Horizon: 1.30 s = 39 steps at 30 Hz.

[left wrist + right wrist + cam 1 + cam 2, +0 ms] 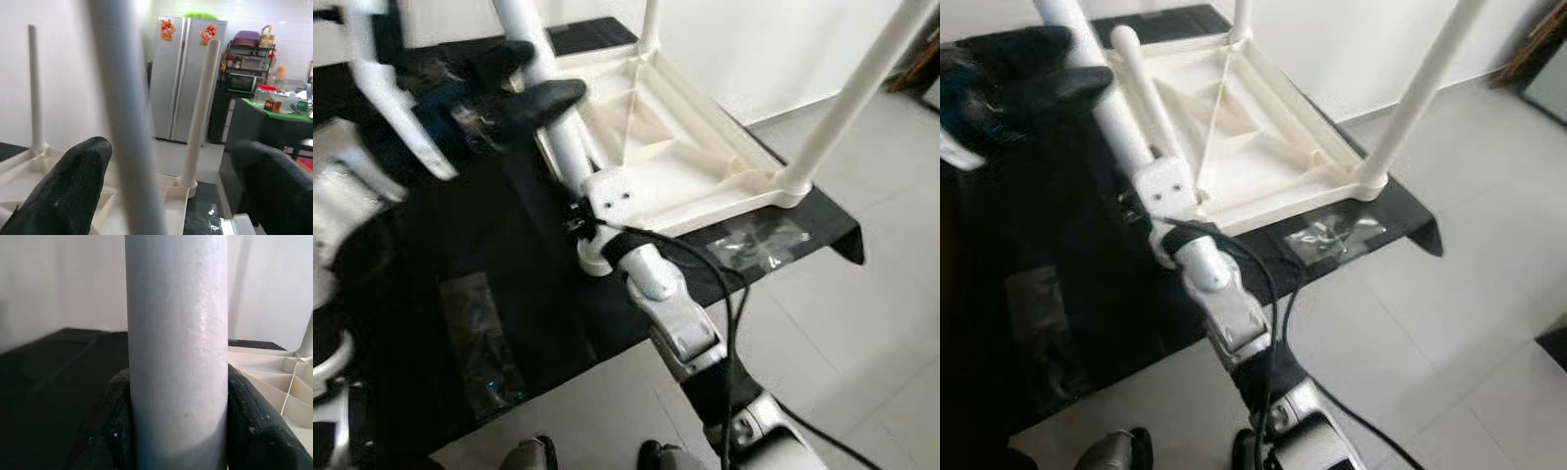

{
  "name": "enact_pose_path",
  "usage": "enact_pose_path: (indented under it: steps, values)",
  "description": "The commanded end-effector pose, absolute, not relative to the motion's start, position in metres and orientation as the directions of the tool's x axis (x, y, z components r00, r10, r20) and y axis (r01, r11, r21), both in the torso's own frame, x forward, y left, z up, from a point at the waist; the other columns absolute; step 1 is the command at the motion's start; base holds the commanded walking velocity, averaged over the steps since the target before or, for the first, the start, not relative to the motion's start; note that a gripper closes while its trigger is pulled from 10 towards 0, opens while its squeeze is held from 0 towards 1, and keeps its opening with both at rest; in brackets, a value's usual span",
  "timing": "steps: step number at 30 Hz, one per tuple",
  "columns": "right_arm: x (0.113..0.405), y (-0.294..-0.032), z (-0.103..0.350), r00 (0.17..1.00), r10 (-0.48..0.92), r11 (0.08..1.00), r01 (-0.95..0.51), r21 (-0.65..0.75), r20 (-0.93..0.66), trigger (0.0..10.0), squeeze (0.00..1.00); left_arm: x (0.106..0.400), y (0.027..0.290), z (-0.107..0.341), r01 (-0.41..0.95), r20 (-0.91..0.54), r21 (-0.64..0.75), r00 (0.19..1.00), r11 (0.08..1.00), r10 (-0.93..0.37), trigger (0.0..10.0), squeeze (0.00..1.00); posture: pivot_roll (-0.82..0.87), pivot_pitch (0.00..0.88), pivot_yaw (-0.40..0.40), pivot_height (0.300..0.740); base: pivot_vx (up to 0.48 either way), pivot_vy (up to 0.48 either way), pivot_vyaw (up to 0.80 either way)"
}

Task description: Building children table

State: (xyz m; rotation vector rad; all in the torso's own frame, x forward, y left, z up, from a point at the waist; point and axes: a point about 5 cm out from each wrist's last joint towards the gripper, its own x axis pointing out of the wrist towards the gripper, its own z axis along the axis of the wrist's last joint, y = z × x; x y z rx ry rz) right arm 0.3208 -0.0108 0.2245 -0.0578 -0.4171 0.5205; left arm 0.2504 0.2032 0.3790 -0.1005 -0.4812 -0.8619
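Right tool (178,431) clamps leg (177,347); left tool (161,196) straddles it.

A black-covered table (509,294) fills the left and middle of the head views, its near right corner hanging over the pale tiled floor (881,323) at the right. On it, in the upper middle of the frame, lies a white children's tabletop (695,166), upside down with its ribbed underside up and white legs rising from its corners. A clear plastic bag (759,240) of small parts lies just below the tabletop's near edge. Another clear bag (480,338) lies at lower left.
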Motion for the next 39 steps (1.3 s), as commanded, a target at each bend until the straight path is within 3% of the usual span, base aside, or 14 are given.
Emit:
enact_pose_path:
  steps: [1,7,11,17,25,28,29,32,35,37,39]
  values:
    - [0.325,-0.019,0.211,0.824,0.469,0.882,-0.459,-0.109,0.318,10.0,0.0,0.238,0.201,0.38,0.791,0.432,0.146,0.489,0.594,-0.758,10.0,0.0,-0.03,0.173,-0.029,0.74,0.0,0.0,0.0]
    - [0.331,-0.024,0.217,0.833,0.433,0.894,-0.447,-0.043,0.345,10.0,0.0,0.232,0.208,0.376,0.806,0.411,0.139,0.481,0.575,-0.774,10.0,0.0,-0.03,0.173,-0.031,0.74,0.0,0.0,0.0]
    - [0.332,-0.023,0.223,0.81,0.445,0.885,-0.462,-0.049,0.382,10.0,0.0,0.235,0.215,0.372,0.784,0.413,0.114,0.522,0.611,-0.746,10.0,0.0,-0.03,0.172,-0.033,0.74,0.0,0.0,0.0]
    - [0.315,-0.004,0.216,0.658,0.648,0.759,-0.599,-0.255,0.384,10.0,0.0,0.251,0.208,0.364,0.744,0.399,0.053,0.595,0.666,-0.697,10.0,0.0,-0.03,0.177,-0.033,0.74,0.0,0.0,0.0]
    - [0.313,-0.002,0.213,0.618,0.697,0.713,-0.654,-0.254,0.364,10.0,0.0,0.259,0.203,0.361,0.724,0.398,0.011,0.63,0.69,-0.667,10.0,0.0,-0.03,0.181,-0.034,0.74,0.0,0.0,0.0]
    - [0.311,0.007,0.222,0.489,0.807,0.583,-0.751,-0.311,0.332,10.0,0.0,0.27,0.194,0.362,0.711,0.414,-0.045,0.653,0.702,-0.635,10.0,0.0,-0.02,0.183,-0.033,0.74,0.0,0.0,0.0]
    - [0.311,0.007,0.222,0.489,0.807,0.583,-0.751,-0.311,0.332,10.0,0.0,0.27,0.194,0.362,0.711,0.414,-0.045,0.653,0.702,-0.635,10.0,0.0,-0.02,0.183,-0.033,0.74,0.0,0.0,0.0]
    - [0.311,0.011,0.231,0.383,0.88,0.467,-0.804,-0.368,0.28,10.0,0.0,0.268,0.185,0.37,0.743,0.438,-0.019,0.607,0.669,-0.663,10.0,0.0,-0.02,0.182,-0.035,0.74,0.0,0.0,0.0]
    - [0.312,0.012,0.235,0.352,0.899,0.432,-0.812,-0.392,0.262,10.0,0.0,0.268,0.182,0.373,0.751,0.441,-0.006,0.595,0.661,-0.672,10.0,0.0,-0.02,0.177,-0.038,0.74,0.0,0.0,0.0]
    - [0.317,0.01,0.246,0.332,0.906,0.417,-0.808,-0.417,0.263,10.0,0.0,0.267,0.179,0.378,0.757,0.449,0.01,0.58,0.653,-0.68,0.0,0.0,-0.03,0.172,-0.039,0.74,0.0,0.0,0.0]
    - [0.317,0.01,0.246,0.332,0.906,0.417,-0.808,-0.417,0.263,10.0,0.0,0.267,0.179,0.378,0.757,0.449,0.01,0.58,0.653,-0.68,0.0,0.0,-0.03,0.172,-0.039,0.74,0.0,0.0,0.0]
